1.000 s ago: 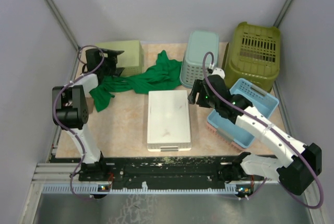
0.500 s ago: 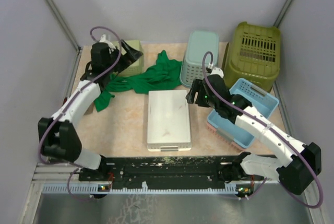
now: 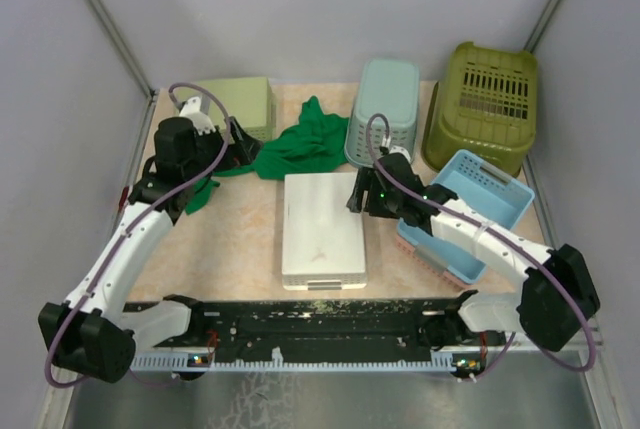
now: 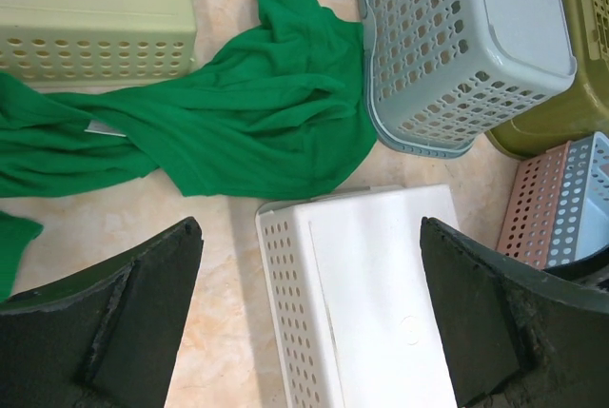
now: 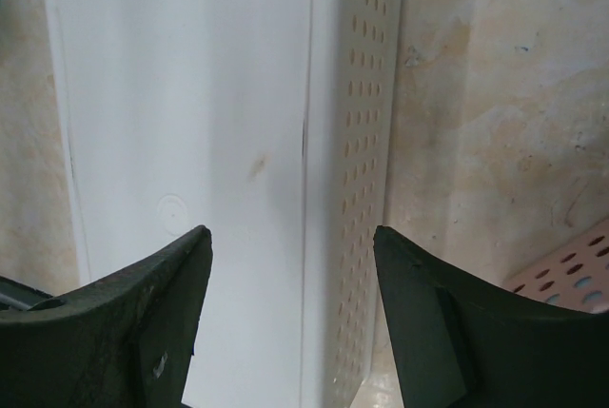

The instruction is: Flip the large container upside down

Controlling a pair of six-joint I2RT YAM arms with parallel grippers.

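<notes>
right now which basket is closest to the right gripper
The white basket in the middle, the only white one: the open right gripper hangs directly above its right edge.

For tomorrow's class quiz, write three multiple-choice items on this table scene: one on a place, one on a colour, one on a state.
1. Where does the olive tub stand?
A. back right corner
B. front left corner
C. table centre

2. What colour is the crumpled cloth?
A. red
B. green
C. yellow

3. How are the left claw and right claw?
A. both open, empty
B. both shut on the cloth
C. both gripping the tub

Answers:
1 A, the top view shows it at the far right.
2 B, it is plainly green in two views.
3 A, each wrist view shows fingers spread wide, gripping nothing.
</notes>
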